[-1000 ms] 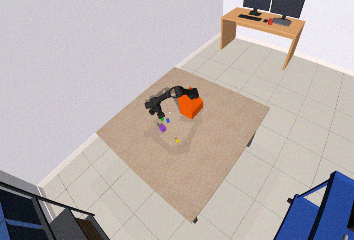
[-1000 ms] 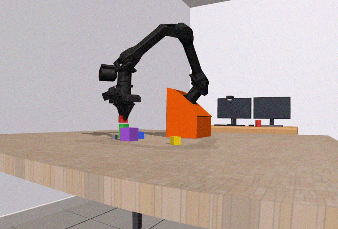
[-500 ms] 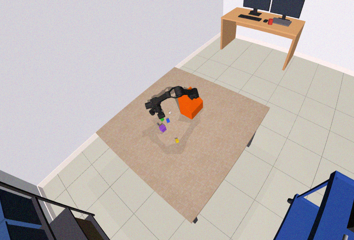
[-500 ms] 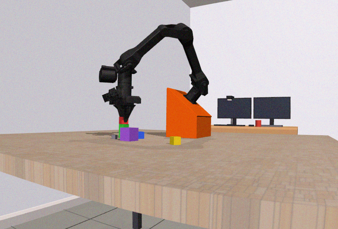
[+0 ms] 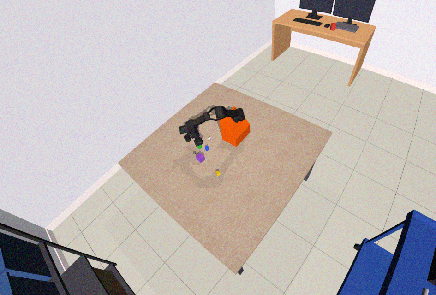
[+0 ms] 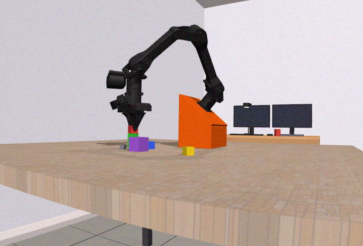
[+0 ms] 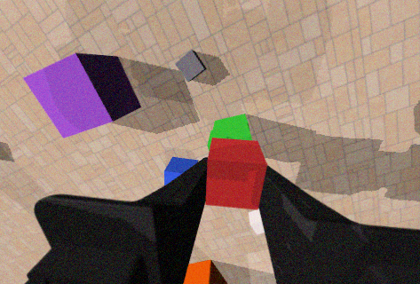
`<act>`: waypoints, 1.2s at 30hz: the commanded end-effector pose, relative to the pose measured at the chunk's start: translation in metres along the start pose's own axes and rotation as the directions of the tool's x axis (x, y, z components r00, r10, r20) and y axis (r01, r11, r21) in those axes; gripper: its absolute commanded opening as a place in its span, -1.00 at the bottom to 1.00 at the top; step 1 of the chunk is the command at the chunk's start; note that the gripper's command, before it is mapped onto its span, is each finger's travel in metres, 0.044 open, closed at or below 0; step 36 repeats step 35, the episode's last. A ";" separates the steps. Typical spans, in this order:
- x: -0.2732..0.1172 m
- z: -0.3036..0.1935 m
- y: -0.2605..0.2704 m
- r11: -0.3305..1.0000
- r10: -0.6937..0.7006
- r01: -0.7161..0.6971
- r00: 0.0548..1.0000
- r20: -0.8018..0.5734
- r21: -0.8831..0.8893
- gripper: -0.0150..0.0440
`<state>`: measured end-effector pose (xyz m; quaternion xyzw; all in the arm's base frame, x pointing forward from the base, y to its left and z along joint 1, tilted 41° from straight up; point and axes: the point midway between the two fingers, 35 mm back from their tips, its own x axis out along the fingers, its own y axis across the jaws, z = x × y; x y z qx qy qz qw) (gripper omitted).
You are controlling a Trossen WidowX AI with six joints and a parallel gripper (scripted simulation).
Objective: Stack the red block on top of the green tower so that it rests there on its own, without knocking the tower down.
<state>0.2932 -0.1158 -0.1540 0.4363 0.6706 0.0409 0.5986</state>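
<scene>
Wooden table top [image 6: 245,179] under a white-walled room, desk with two monitors [image 6: 271,115] beyond. Gripper [image 6: 133,127] pointing straight down, fingers clamped on the red block [image 6: 131,129]. Red block directly above the green tower [image 6: 131,136], apparently touching its top. Purple cube [image 6: 138,143] in front of the tower, blue cube [image 6: 151,145] and small grey cube [image 6: 123,147] beside it. Yellow cube [image 6: 188,150] near the orange wedge-shaped base [image 6: 199,124].
</scene>
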 end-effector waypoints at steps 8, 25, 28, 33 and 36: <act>0.001 0.001 0.000 1.000 -0.001 0.001 1.000 0.003 -0.003 0.40; 0.001 0.001 0.000 1.000 -0.001 0.001 1.000 0.003 -0.003 1.00; 0.001 0.001 0.000 1.000 -0.001 0.001 1.000 0.003 -0.003 1.00; 0.001 0.001 0.000 1.000 -0.001 0.001 1.000 0.003 -0.003 1.00; 0.001 0.001 0.000 1.000 -0.001 0.001 1.000 0.003 -0.003 1.00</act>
